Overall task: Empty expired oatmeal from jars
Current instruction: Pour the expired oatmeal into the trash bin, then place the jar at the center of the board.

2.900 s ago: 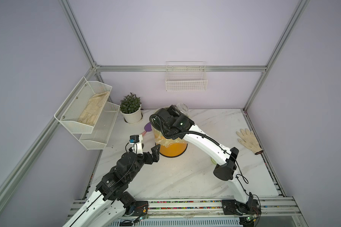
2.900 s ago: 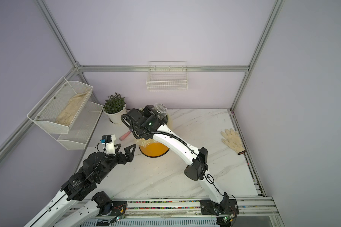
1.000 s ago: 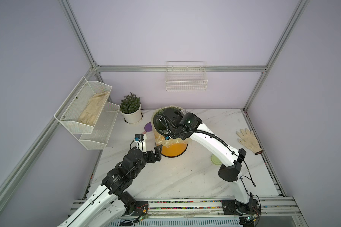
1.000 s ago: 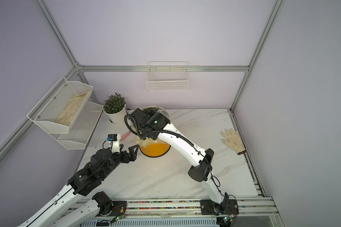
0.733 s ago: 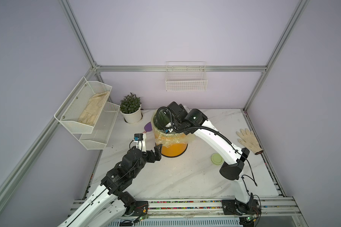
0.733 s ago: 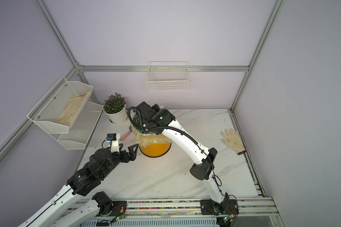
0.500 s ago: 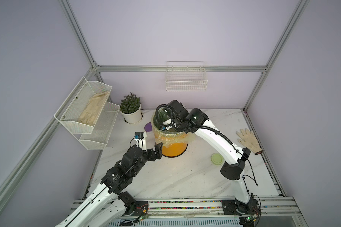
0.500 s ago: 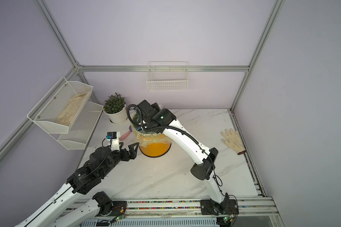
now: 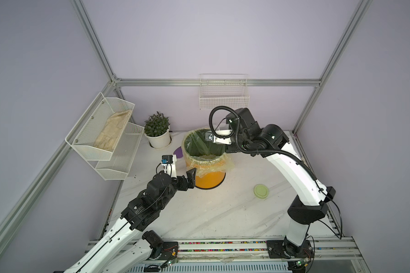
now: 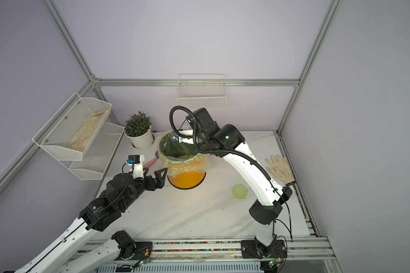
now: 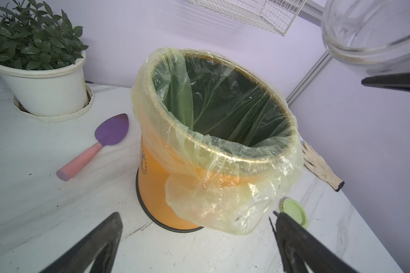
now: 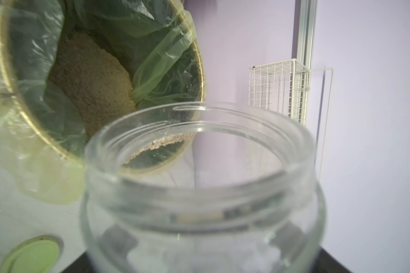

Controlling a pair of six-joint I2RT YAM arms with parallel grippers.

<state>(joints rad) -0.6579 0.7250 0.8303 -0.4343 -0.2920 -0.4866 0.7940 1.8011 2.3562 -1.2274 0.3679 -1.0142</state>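
Glass jar [image 12: 199, 193], clear and see-through, is clamped betw. the fingers of R gripper [image 12: 204, 241]. The fingers show only as blurred dark shapes through the glass at the bottom of the R wrist frame. Jar hangs in the air w/ its open mouth turned toward the orange bin [image 11: 156, 189], which has a yellow plastic liner [image 11: 223, 201] folded over its rim. L wrist frame has the jar in the upper right corner, above and to the side of the bin's rim, w/ one dark finger just under it. In both top views the jar is hidden by the R wrist, at frame centre over the bin's upper-right rim. Oatmeal [image 12: 92, 78], pale beige flakes, lies as a heap at the bottom of the bin, inside the liner. A few grains show at the jar's mouth; cannot tell if inside or behind the glass. Lid [image 9: 260, 191], pale green, lies flat on the marble table [image 9: 223, 212], lower right of the bin, well apart from the jar. L gripper [image 11: 196, 219] has its jaws wide apart and empty, near the bin's lower-left side. Also on table: potted plant [image 9: 157, 125] and purple trowel [image 11: 113, 131] upper left of bin; glove [image 10: 279, 169] at right edge.
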